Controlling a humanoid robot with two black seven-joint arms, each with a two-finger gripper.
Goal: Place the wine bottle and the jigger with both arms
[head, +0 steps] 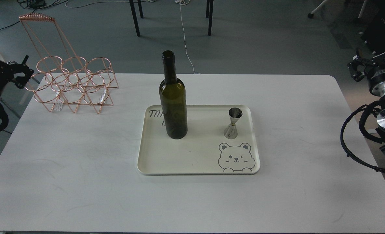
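Grippers sit at the two sides, off the table point(82, 182). Left gripper point(22, 75) hangs dark by the left edge, just beside the copper wire rack point(75, 86); whether its fingers are spread or pressed together, I cannot tell. Right gripper point(358, 70) is off the far right corner, seen small and dark, its state likewise unclear. Neither holds anything. Well inward from both, the tray point(195, 162) lies at the table's middle. Bottle point(173, 100) stands upright on the tray's left part, nearer the left gripper. Jigger point(233, 123) stands upright on the right part, just above a printed bear point(235, 157), apart from the bottle.
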